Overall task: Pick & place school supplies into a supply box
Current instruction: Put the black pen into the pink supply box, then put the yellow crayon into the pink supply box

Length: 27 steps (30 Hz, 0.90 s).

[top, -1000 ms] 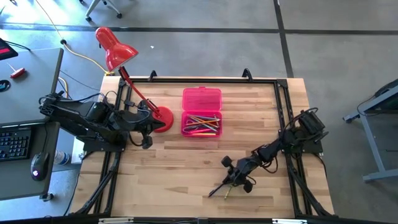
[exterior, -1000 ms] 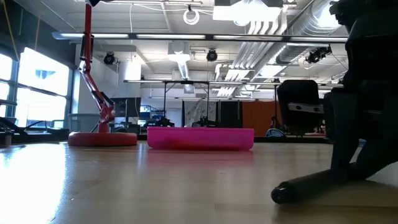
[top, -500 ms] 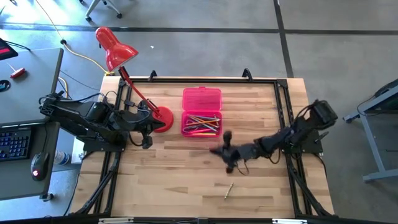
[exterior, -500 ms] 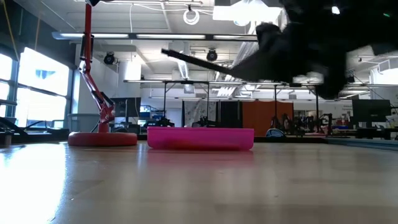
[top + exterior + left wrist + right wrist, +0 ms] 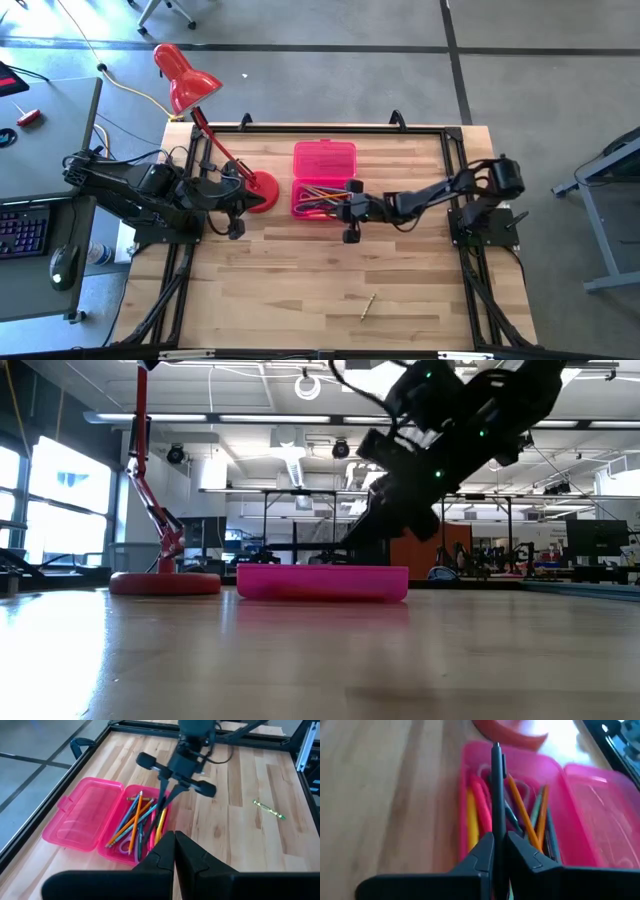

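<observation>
The open pink supply box (image 5: 324, 160) lies mid-table, its lid flat on the far side. Its tray holds several pencils and pens (image 5: 135, 822), which also show in the right wrist view (image 5: 475, 815). My right gripper (image 5: 342, 208) hangs over the tray's right end (image 5: 166, 790), shut on a dark pen (image 5: 496, 785). My left gripper (image 5: 175, 845) stays shut and holding nothing above the red lamp base (image 5: 262, 190), left of the box. A small greenish stick (image 5: 368, 306) lies flat on the wood near the front edge. My right gripper pinches one end of the dark pen (image 5: 497, 827) between its two fingers. The pen runs on out past the fingertips. The fingers slant down from the table's right. The pen is lifted clear, about level over the tray's pencils.
The red desk lamp stands on its round base (image 5: 165, 582) just left of the box, its head (image 5: 185, 80) beyond the table's far-left corner. Black frame rails (image 5: 455, 170) border the table. Bare wood lies in front of the box.
My right gripper has risen from the near-right part of the table and swung toward the far edge and left to the box, rolling and levelling as it went. It has stayed shut. The dark pen has come off the wood with it; the small stick stayed behind.
</observation>
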### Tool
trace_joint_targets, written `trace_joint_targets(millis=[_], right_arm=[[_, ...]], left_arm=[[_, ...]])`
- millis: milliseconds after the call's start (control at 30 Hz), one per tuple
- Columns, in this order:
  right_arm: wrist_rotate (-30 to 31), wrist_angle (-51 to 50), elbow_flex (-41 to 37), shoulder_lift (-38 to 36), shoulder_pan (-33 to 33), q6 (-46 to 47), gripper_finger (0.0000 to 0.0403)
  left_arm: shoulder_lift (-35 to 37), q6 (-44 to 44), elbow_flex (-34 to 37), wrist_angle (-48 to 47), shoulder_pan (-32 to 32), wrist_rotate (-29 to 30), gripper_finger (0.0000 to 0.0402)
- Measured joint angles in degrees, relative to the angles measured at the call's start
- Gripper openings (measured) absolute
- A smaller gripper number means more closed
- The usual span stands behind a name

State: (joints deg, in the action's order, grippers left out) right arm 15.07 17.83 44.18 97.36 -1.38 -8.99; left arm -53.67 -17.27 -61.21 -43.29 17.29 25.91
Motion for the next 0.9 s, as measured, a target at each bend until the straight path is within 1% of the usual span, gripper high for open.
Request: trace_joint_targets(millis=[233,367,467,533,667,733,833,900], right_arm=[[0.4,0.4,-0.1,1.7,1.8,0.0,0.0045],[2.5,0.3,-0.1,1.7,1.7,0.1,0.0058],[2.4,0.4,-0.1,1.6,1.3,0.2,0.0068],[1.8,0.3,-0.1,0.7,-0.2,0.1,0.0072],[-4.2,0.5,0.0,-3.0,-6.5,-4.4,0.0075],[-8.9,0.2,0.0,-4.9,-10.1,-6.5,0.0074],[-18.0,-0.4,0.0,-6.8,-15.4,-6.7,0.0071],[-22.4,-2.3,0.1,-6.9,-18.8,-6.2,0.0071]], left_arm=[[0.0,0.0,0.0,-0.4,0.0,-1.6,0.0039],[0.0,0.0,0.0,-0.4,0.0,-1.6,0.0041],[0.0,0.0,0.0,-0.4,0.0,-1.6,0.0042],[0.0,0.0,0.0,-0.4,0.0,-1.8,0.0041],[0.0,0.0,0.0,-0.4,0.0,-2.4,0.004],[0.0,0.0,0.0,-0.4,0.0,-2.4,0.004],[0.0,0.0,0.0,-0.3,0.0,-2.4,0.004],[0.0,0.0,0.0,-0.3,0.0,-2.6,0.004]])
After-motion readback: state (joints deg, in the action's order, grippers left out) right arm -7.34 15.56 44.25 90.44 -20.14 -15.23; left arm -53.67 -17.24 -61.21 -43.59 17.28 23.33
